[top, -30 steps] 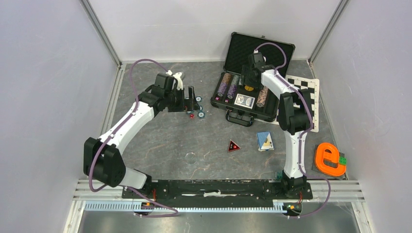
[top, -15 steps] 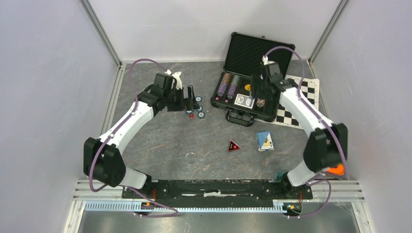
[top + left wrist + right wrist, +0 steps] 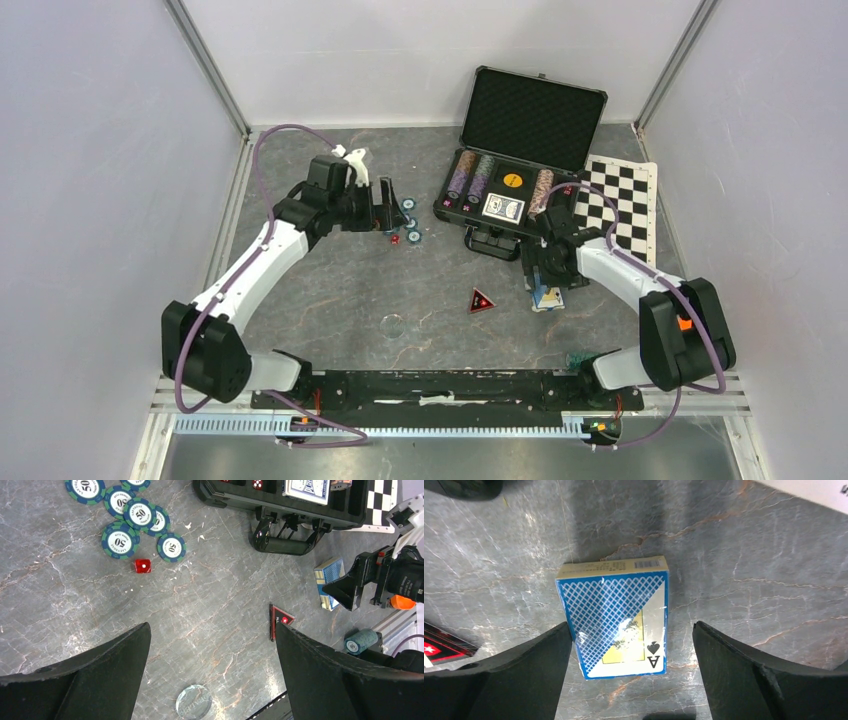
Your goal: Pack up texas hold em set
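One card deck (image 3: 616,617), judged light, stiff and slick, is laid flat in the table's (image 3: 350,290) right half, is framed by the spread fingers of the right gripper (image 3: 631,630), and is best pinched across its long sides.

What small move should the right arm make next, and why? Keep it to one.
Probably lower and close on the loose deck. The right gripper hangs open above it, a finger on either side, apparently not touching it. The open case already holds one deck, so this one likely goes there too.
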`<state>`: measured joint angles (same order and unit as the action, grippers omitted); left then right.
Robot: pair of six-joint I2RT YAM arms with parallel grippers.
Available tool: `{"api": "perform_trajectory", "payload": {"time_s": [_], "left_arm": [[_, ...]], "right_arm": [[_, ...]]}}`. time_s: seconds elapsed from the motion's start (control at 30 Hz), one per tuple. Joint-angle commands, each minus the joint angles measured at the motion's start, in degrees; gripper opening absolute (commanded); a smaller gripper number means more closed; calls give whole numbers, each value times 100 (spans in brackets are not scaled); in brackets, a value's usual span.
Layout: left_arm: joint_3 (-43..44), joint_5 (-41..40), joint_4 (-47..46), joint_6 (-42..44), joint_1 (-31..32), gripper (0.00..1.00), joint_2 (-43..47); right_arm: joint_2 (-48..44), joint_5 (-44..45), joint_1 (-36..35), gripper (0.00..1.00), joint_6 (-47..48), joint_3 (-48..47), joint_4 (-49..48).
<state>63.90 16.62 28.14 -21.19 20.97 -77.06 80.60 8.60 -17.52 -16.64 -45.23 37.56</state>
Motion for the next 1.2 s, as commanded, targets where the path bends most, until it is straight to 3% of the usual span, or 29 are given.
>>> {"api": "perform_trajectory", "payload": {"time_s": [0.0,0.23,0.4,0.67,0.77,0.93,1.17], "left_arm": [[-135,104,-221,-69,-30,100,264],[-237,123,-169,-53,-28,100,395],[-238,99,-83,25,-25,100,461],[-237,36,-72,89,-25,100,519],[-220,26,-72,100,-31,100,532],[-233,30,-96,99,-35,100,565],[-181,137,-77,117,-33,100,498]], "right_arm": [[-146,-91,-30,90,13,322,-344],[-138,-210,-54,69,3,384,-474],[-308,-318,-128,56,-158,-237,-176],[-82,-569,-138,50,-459,-2067,-172],[451,-598,-133,49,-21,-2851,-300],[1611,71,-97,45,799,-4213,-344],[2653,-141,45,49,1349,-4822,-1243]]}}
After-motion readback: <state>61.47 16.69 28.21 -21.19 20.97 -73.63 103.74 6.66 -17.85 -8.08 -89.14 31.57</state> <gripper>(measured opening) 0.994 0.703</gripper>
